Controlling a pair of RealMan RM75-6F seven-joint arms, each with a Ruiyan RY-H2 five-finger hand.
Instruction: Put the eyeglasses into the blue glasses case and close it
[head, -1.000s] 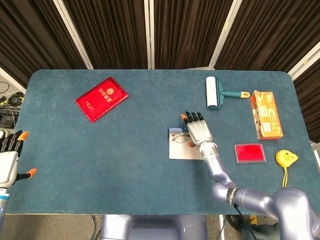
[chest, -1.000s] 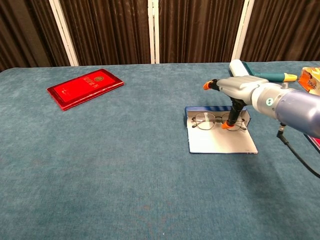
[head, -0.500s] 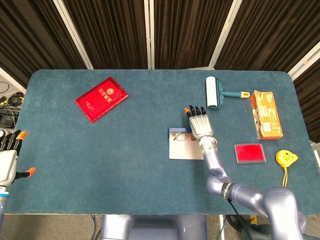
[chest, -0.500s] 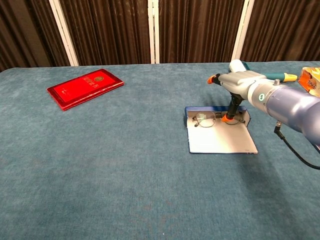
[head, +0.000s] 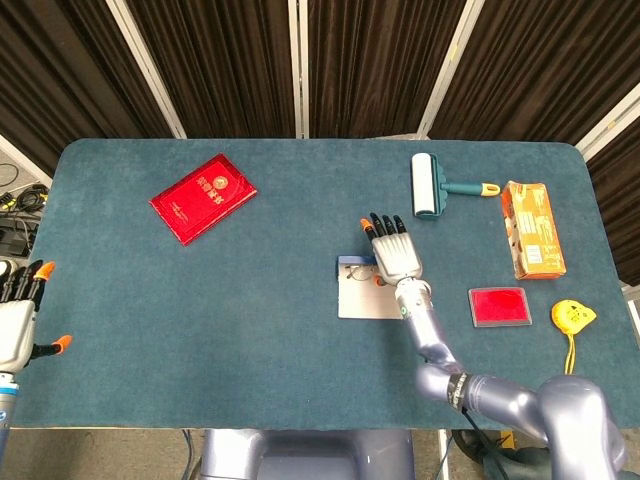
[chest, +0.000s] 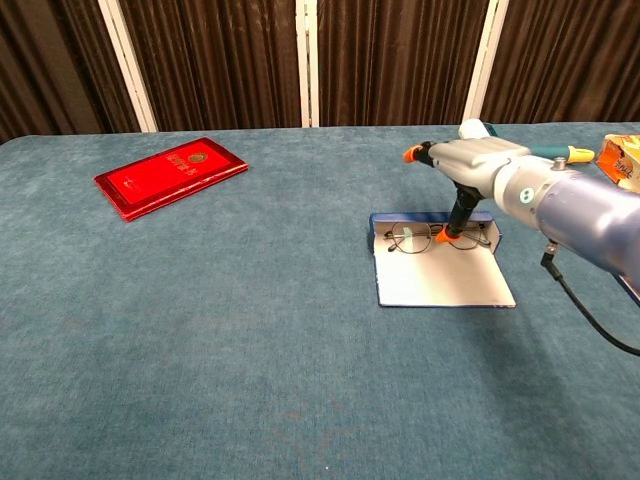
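Observation:
The blue glasses case (chest: 430, 217) lies open right of the table's middle, its white inner flap (chest: 442, 282) spread toward me. The eyeglasses (chest: 412, 239) lie inside, against the blue back part; in the head view they show as thin frames (head: 354, 272) on the case (head: 360, 300). My right hand (chest: 470, 168) hovers flat over the case with fingers stretched out, and its orange-tipped thumb (chest: 443, 237) points down onto the glasses' right lens; from above that hand (head: 394, 252) hides part of them. My left hand (head: 18, 318) hangs off the table's left edge, fingers spread, holding nothing.
A red booklet (head: 203, 197) lies at the back left. A lint roller (head: 428, 186), an orange box (head: 532, 229), a flat red pad (head: 499, 305) and a yellow tape measure (head: 573, 316) sit to the right of the case.
The right hand's thumb pushed the glasses back against the blue part of the case, then slid slightly left along them. The left hand has barely moved.

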